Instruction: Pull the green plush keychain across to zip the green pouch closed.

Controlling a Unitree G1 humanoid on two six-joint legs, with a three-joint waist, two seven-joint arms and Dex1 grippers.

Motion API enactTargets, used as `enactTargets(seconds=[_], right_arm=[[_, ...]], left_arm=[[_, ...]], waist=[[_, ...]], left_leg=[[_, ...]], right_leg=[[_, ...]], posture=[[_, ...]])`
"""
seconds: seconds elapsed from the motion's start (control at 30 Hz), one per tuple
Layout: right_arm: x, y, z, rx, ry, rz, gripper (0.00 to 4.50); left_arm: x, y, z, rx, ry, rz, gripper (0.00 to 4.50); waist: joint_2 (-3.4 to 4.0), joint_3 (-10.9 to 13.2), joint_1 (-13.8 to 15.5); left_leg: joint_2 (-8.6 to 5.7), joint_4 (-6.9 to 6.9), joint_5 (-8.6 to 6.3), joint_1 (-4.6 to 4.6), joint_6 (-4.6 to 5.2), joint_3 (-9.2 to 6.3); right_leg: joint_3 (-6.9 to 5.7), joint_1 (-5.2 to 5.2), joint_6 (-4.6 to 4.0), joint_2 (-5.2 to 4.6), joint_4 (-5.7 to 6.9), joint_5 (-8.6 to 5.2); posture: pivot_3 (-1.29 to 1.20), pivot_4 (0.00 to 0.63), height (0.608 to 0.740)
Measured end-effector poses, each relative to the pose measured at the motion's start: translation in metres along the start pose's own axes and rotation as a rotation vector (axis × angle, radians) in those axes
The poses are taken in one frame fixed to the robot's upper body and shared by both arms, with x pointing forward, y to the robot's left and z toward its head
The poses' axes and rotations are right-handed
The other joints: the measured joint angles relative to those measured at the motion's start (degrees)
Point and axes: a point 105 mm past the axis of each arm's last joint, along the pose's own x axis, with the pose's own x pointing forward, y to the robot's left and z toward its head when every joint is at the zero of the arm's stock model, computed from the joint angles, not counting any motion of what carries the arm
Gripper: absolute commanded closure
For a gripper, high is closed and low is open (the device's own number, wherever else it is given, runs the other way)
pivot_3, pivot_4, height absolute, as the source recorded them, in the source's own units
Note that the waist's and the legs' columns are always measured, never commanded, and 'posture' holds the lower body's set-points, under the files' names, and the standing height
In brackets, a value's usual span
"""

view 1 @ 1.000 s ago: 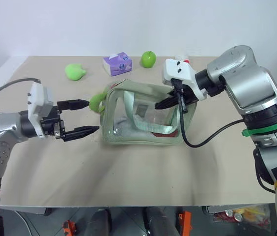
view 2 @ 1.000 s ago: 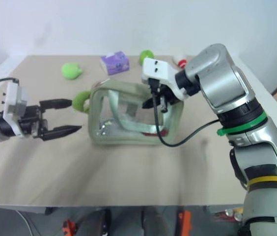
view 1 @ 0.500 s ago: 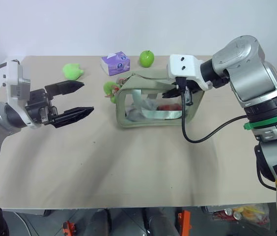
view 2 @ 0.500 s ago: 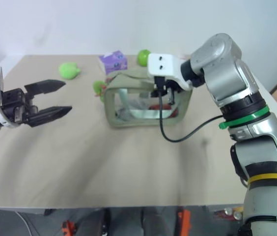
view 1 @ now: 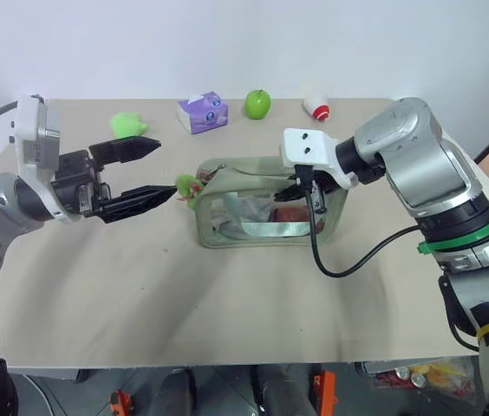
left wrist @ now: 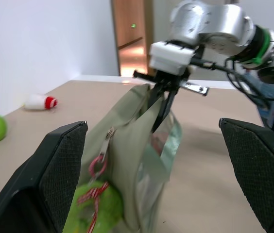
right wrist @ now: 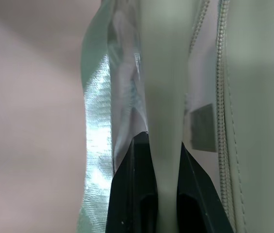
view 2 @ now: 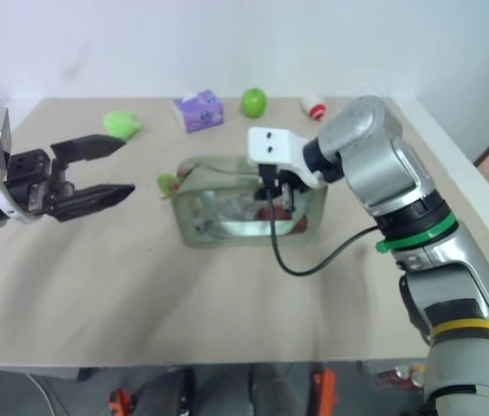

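Green plush keychain (view 1: pixel 187 188) sits at the left end of the green pouch (view 1: pixel 266 208), touching it, hanging from the zipper pull by a red-and-white string; in the left wrist view it lies low against the pouch end. Pouch is mid-counter, upright, clear window side facing near, red item visible inside, webbing strap across the window. Right claw (view 1: pixel 297 187) is at the pouch's right top edge, fingers clamped tight on the pouch's fabric rim (right wrist: pixel 162 97); right wrist view shows the rim pinched between the two black fingers (right wrist: pixel 133 194). A black cable loops from that wrist down onto the counter near the pouch. Left claw (view 1: pixel 147 172) hovers to the left of the keychain, just beside it, not touching, jaws spread wide, holding nothing, tips pointing right toward the pouch. Counter (view 1: pixel 227 295) is tan. Along the far edge, left to right: lime-green blob (view 1: pixel 127 125), purple tissue box (view 1: pixel 203 112), green apple (view 1: pixel 257 104), small white-and-red item (view 1: pixel 316 105) lying down. All four sit well apart from the pouch.
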Motion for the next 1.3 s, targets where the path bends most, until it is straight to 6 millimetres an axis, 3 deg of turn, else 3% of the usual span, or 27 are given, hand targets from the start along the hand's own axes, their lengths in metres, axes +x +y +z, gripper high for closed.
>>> enactTargets(seconds=[0.1, 0.2, 0.43, 0.57, 0.63, 0.7, 0.77, 1.03, 1.3], right_arm=[[0.004, 0.001, 0.004, 0.019, -0.018, -0.004, 4.48], [0.007, 0.001, 0.011, 0.055, -0.063, 0.01, 3.5], [-0.008, 0.005, 0.03, 0.075, -0.173, 0.09, 1.1], [-0.044, 0.008, 0.055, 0.103, -0.348, 0.167, 1.1], [-0.076, 0.006, 0.063, 0.092, -0.449, 0.143, 1.1], [-0.097, 0.005, 0.059, 0.089, -0.484, 0.107, 1.1], [-0.106, 0.003, 0.049, 0.085, -0.479, 0.062, 1.1], [-0.104, 0.008, -0.047, 0.213, -0.266, -0.092, 1.1], [-0.093, 0.008, -0.069, 0.269, -0.262, -0.169, 1.1]], left_arm=[[0.0, 0.001, 0.0, -0.002, 0.001, 0.009, 0.0], [0.0, 0.001, -0.001, -0.004, 0.003, 0.011, 0.0], [-0.003, 0.002, -0.008, -0.023, 0.017, 0.026, 0.0], [-0.004, 0.002, -0.013, -0.043, 0.009, 0.032, 0.0], [-0.003, 0.002, -0.017, -0.056, 0.011, 0.034, 0.0], [-0.004, 0.002, -0.019, -0.064, 0.014, 0.039, 0.0], [-0.004, 0.002, -0.02, -0.07, 0.014, 0.04, 0.0], [-0.009, 0.003, -0.028, -0.103, 0.023, 0.06, 0.0], [-0.011, 0.014, -0.03, -0.142, 0.017, 0.086, 0.0]], waist=[[0.0, 0.0, -0.5], [0.0, 0.0, -1.1], [0.01, 0.0, -1.1], [0.01, 0.0, -0.9], [0.0, 0.0, -0.8], [-0.02, 0.0, -0.7], [-0.02, 0.0, -0.7], [0.0, 0.0, -0.8], [0.02, 0.0, -1.0]], left_leg=[[0.16, 0.0, 0.0, 0.05, 0.0, 0.0], [0.33, -0.01, 0.0, 0.14, 0.0, 0.01], [0.42, -0.02, 0.0, 0.17, 0.0, -0.08], [0.42, -0.02, -0.01, 0.13, -0.01, -0.09], [0.42, -0.03, -0.03, 0.12, -0.05, -0.1], [0.4, -0.03, -0.06, 0.12, -0.08, -0.1], [0.4, -0.03, -0.06, 0.14, -0.09, -0.05], [0.4, -0.04, -0.07, 0.18, -0.1, 0.04], [0.41, -0.03, -0.07, 0.29, -0.08, 0.07]], right_leg=[[0.0, 0.0, -0.09, 0.18, 0.0, 0.06], [0.01, 0.0, -0.26, 0.39, 0.03, 0.16], [0.06, 0.0, -0.39, 0.58, 0.14, 0.09], [0.06, 0.01, -0.43, 0.58, 0.14, 0.04], [0.05, 0.01, -0.44, 0.57, 0.13, 0.0], [0.04, 0.03, -0.45, 0.55, 0.13, -0.05], [0.07, 0.02, -0.45, 0.54, 0.12, -0.05], [0.13, -0.01, -0.44, 0.53, 0.13, -0.04], [0.21, 0.03, -0.39, 0.59, 0.14, 0.02]], posture=[[0.0, 0.15, 0.74], [0.0, 0.15, 0.74], [0.0, 0.15, 0.74], [0.0, 0.15, 0.74], [0.0, 0.15, 0.74], [0.0, 0.15, 0.74], [0.0, 0.15, 0.74], [0.0, 0.15, 0.74], [0.0, 0.15, 0.74]])
